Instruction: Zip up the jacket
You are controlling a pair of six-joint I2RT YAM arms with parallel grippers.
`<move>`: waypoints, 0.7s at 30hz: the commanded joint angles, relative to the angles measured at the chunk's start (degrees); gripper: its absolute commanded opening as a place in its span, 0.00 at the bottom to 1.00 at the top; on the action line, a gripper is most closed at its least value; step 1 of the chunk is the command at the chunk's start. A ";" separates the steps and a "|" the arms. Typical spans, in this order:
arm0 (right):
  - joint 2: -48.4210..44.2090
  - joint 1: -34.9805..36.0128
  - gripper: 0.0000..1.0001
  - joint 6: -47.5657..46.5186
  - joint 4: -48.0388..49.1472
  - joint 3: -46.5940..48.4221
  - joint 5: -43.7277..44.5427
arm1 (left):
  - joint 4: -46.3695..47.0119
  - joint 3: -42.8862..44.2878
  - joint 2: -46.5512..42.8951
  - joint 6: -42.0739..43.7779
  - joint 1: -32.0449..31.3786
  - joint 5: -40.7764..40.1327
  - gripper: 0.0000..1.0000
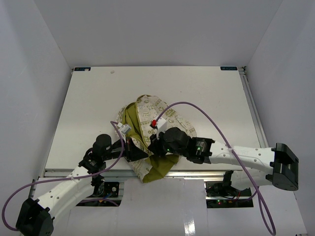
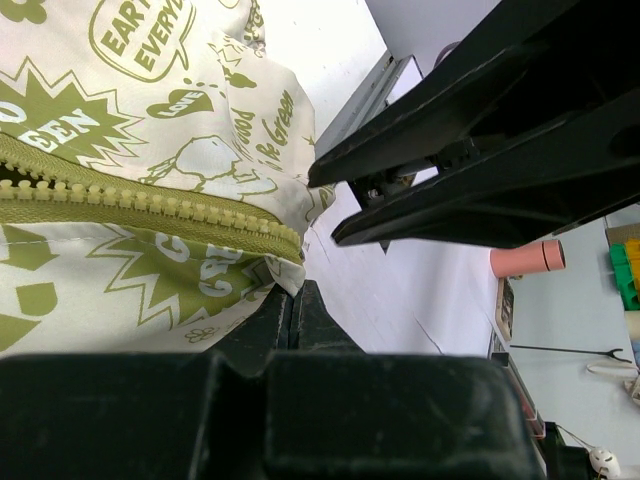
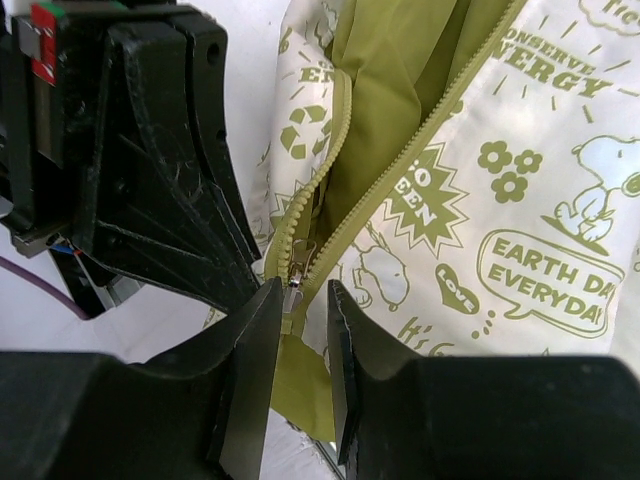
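Note:
The cream-white jacket (image 1: 156,114) with olive prints lies crumpled near the table's front edge, its olive lining showing. My left gripper (image 1: 134,151) is shut on the jacket's bottom corner; in the left wrist view the fingers (image 2: 290,300) pinch the hem just below the end of the olive zipper (image 2: 150,200). My right gripper (image 1: 156,143) is narrowly open. In the right wrist view (image 3: 300,300) its fingers straddle the zipper slider (image 3: 296,272) and hanging pull at the bottom of the open zipper, with the jacket (image 3: 520,200) spread behind. The zipper teeth part above the slider.
The two grippers are almost touching; the left one (image 3: 150,150) fills the left of the right wrist view. The jacket's hem hangs over the table's front edge (image 1: 197,173). Purple cables (image 1: 206,115) arc over the arms. A pink cup (image 2: 528,258) stands off the table.

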 commanded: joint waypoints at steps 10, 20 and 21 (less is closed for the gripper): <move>3.64 2.43 0.31 0.33 0.22 2.33 1.60 | 0.05 0.71 -0.45 0.85 -0.12 -0.38 0.00; 5.08 2.78 0.30 0.76 0.32 2.23 2.80 | 0.05 0.71 -0.70 0.94 -0.12 -0.37 0.00; 5.24 2.78 0.29 0.62 0.67 2.23 2.60 | 0.05 0.71 -0.70 0.94 -0.12 -0.44 0.00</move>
